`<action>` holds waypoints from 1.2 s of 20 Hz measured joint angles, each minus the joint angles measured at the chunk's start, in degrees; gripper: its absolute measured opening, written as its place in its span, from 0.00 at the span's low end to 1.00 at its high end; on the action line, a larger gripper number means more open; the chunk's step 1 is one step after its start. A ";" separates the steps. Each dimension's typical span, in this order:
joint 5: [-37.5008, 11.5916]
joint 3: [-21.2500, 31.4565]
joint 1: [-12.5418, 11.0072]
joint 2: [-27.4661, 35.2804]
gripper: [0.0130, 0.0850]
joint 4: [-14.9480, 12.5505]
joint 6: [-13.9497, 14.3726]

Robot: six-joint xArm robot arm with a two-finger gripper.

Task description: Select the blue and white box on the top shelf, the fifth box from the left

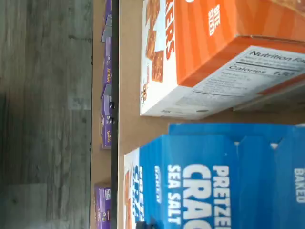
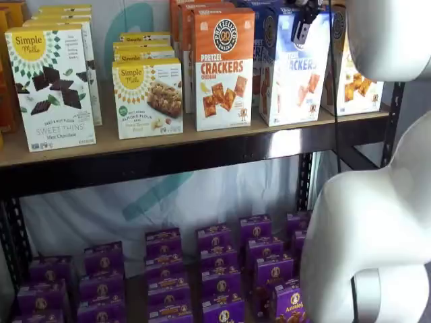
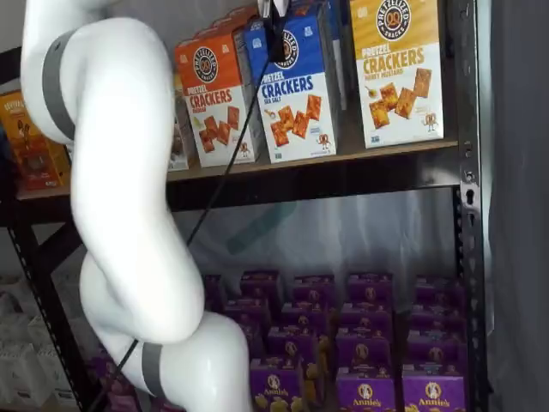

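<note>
The blue and white box (image 2: pixel 296 74) stands on the top shelf (image 2: pixel 168 145) between an orange box and a yellow-and-white box; it shows in both shelf views (image 3: pixel 296 86). My gripper (image 2: pixel 304 21) hangs from the view's top edge, its black fingers just in front of the box's blue top. In a shelf view (image 3: pixel 276 36) only a dark finger shows against the box's upper front. No gap between the fingers is plain and nothing is gripped. The wrist view shows the box's blue top (image 1: pixel 205 181) close below the camera, lettered "SEA SALT".
The orange cheddar cracker box (image 2: pixel 223 67) stands right beside the blue one, the yellow-and-white cracker box (image 3: pixel 399 69) on its other side. Simple Mills boxes (image 2: pixel 148 97) fill the shelf's left. Purple boxes (image 2: pixel 215 269) cover the lower level. My white arm (image 3: pixel 120 172) stands before the shelves.
</note>
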 joint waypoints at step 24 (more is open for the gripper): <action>3.41 -0.87 -1.14 -1.00 0.56 1.25 -0.23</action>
